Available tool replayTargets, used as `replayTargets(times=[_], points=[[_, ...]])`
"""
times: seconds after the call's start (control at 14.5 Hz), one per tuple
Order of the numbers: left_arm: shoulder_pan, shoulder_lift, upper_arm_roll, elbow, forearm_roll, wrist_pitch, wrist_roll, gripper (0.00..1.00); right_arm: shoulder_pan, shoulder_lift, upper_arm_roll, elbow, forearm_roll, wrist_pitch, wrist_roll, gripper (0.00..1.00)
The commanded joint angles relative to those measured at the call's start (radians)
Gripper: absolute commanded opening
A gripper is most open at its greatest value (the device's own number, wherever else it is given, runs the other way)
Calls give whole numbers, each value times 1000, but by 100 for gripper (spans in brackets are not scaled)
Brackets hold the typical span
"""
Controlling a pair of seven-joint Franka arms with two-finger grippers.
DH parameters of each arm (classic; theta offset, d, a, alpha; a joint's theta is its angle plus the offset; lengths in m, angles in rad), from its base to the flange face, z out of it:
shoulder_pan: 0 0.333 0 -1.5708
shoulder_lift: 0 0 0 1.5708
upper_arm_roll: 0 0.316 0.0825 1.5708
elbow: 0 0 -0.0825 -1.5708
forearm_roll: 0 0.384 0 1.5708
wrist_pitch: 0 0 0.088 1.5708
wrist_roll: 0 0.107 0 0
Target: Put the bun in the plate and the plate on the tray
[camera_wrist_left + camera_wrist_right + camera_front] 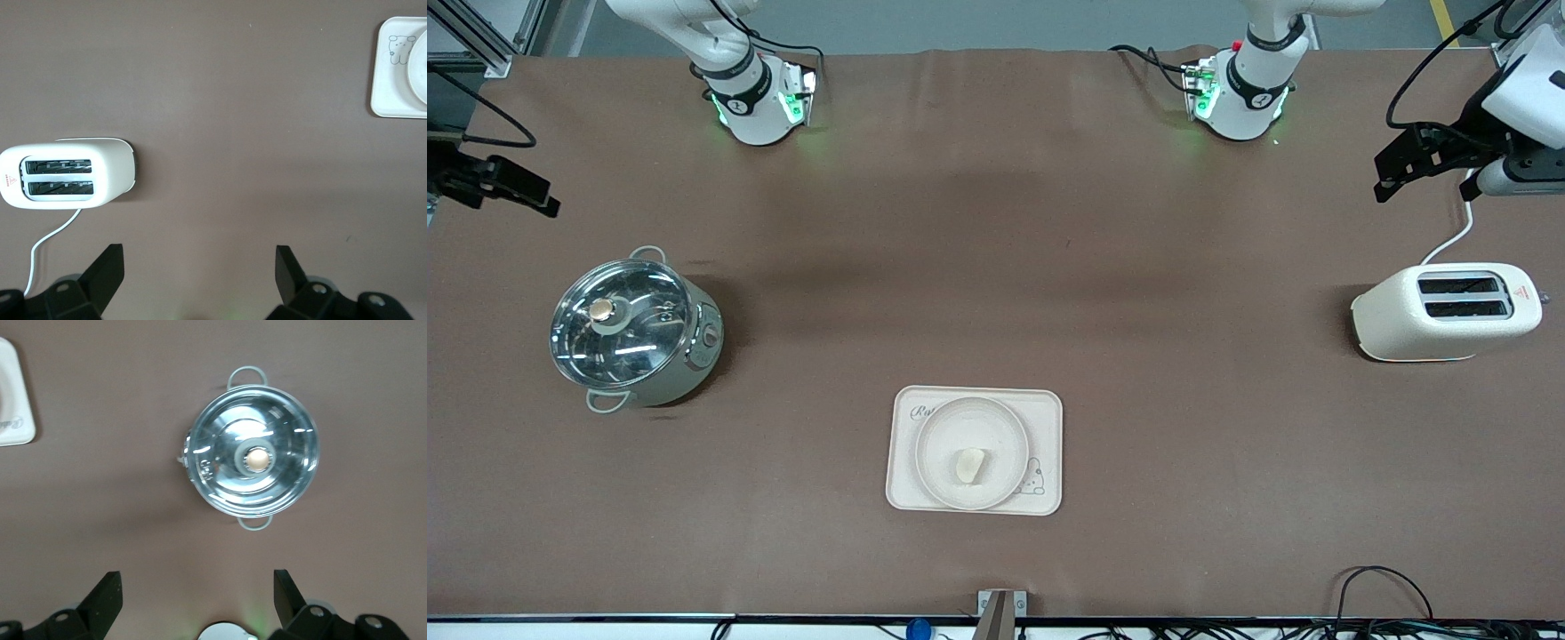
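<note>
Near the front edge of the table, in the front view, the bun (970, 465) lies in the plate (938, 431), which sits on the tray (1045, 409). From the left wrist view, the left gripper (200, 267) hangs wide open and empty over bare table near the toaster (67, 177). From the right wrist view, the right gripper (197, 590) is likewise spread, holding nothing, near the pot (252, 460).

Even overhead light, fairly bright; soft shadows beside pot (636, 331) and toaster (1445, 313); strong glare on the pot's glass lid (252, 459); all views sharp.
</note>
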Motion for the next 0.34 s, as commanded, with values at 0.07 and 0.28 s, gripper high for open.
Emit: replayTargets(times=[0.07, 0.28], points=[[-5, 6, -2, 33, 3, -18, 8, 100, -20, -6, 23, -19, -26, 31, 9, 100], [-5, 8, -2, 33, 4, -18, 8, 100, -26, -3, 19, -19, -26, 44, -3, 100]])
